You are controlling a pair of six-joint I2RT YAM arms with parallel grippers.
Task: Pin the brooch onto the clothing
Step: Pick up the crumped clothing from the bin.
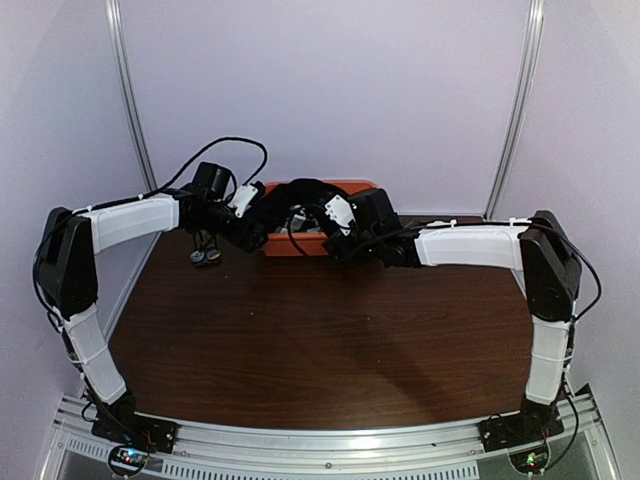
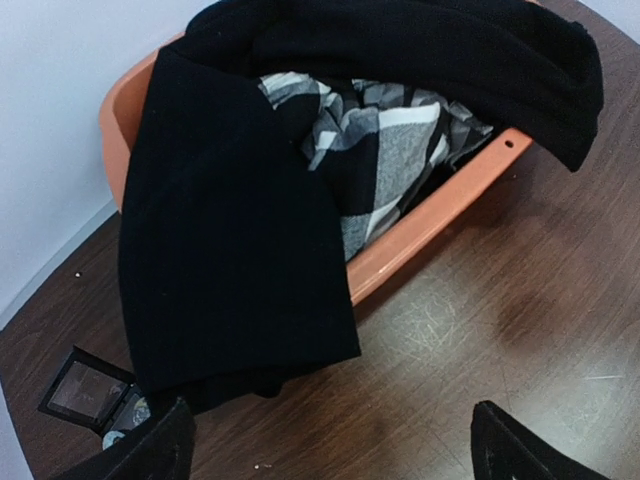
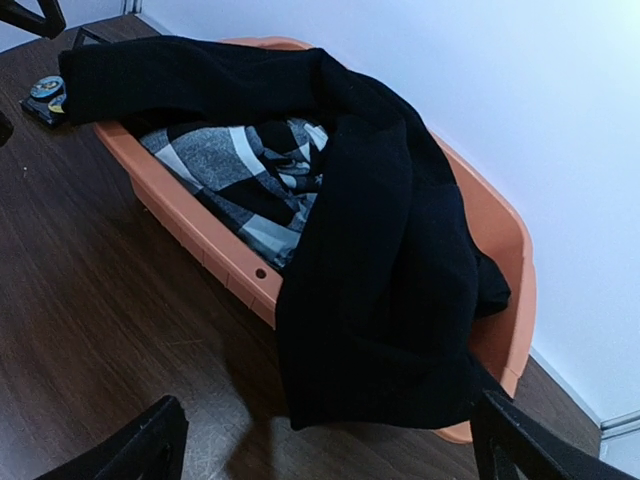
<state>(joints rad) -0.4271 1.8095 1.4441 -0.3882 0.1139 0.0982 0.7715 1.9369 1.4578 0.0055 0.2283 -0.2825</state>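
The black shirt (image 2: pixel 240 250) is lying draped across an orange bin (image 2: pixel 440 215) at the far edge of the brown surface (image 2: pixel 500 330). 2 parts are hanging over the bin's near rim, 1 toward each end, and the rest is spreading over the bin's top. Under it, inside the bin, a black-and-white checked cloth (image 2: pixel 380 150) is showing.

Both arms are reaching toward the bin from its 2 sides. The left hand (image 2: pixel 330 455) is hovering above the surface just in front of the bin, its 2 fingers standing wide apart and holding nothing. The shirt's hanging fold is lying just ahead of it, toward its left finger. The right hand (image 3: pixel 335 450) is also standing wide and holding nothing, hovering near the bin's other end, with the shirt's other hanging part directly ahead between its fingers.

A small black case (image 2: pixel 85 390) is lying on the surface left of the bin, near the shirt's edge.
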